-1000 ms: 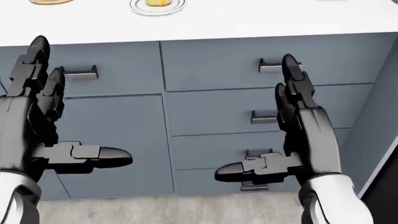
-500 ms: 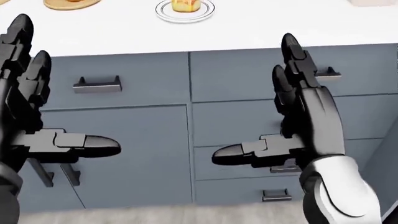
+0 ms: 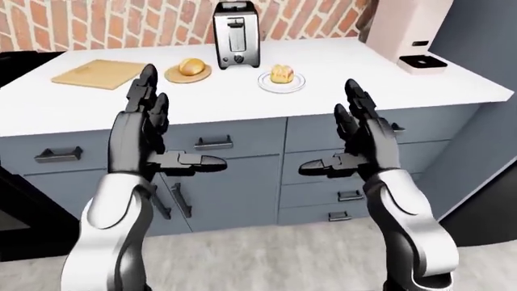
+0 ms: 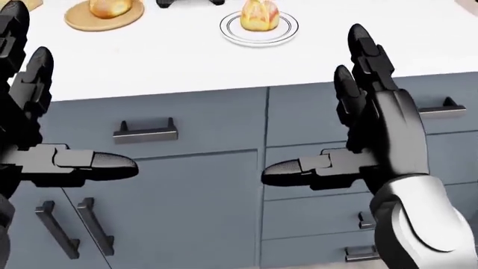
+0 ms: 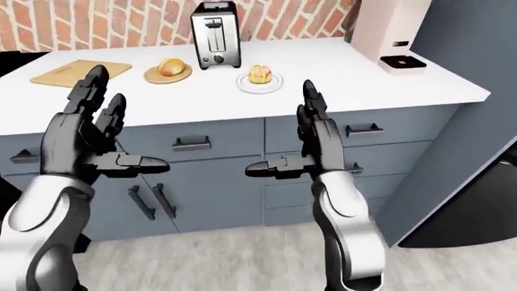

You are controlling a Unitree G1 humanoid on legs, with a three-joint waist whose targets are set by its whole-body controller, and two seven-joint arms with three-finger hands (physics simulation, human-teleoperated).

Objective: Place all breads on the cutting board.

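On the white counter (image 3: pixel 347 91) a wooden cutting board (image 3: pixel 99 73) lies at the left with nothing on it. To its right a round bread roll (image 3: pixel 191 65) sits on a small wooden plate (image 3: pixel 174 75). Another bread (image 3: pixel 281 73) rests on a glass plate (image 3: pixel 283 84) right of the roll. Both hands are raised level with the cabinet fronts, short of the counter and touching nothing. My left hand (image 3: pixel 174 130) is open, fingers up and thumb pointing right. My right hand (image 3: pixel 330 133) is open too, with its thumb pointing left.
A steel toaster (image 3: pixel 236 35) stands against the brick wall behind the two plates. A pink appliance (image 3: pixel 408 30) occupies the counter's right end. Grey drawers with dark handles (image 3: pixel 213 143) run below the counter. A dark appliance (image 3: pixel 16 200) is at the left.
The whole head view has shifted: counter, plates and drawer handles slid down and to the right, so the camera moved. Both hands stay open and empty in the same pose.
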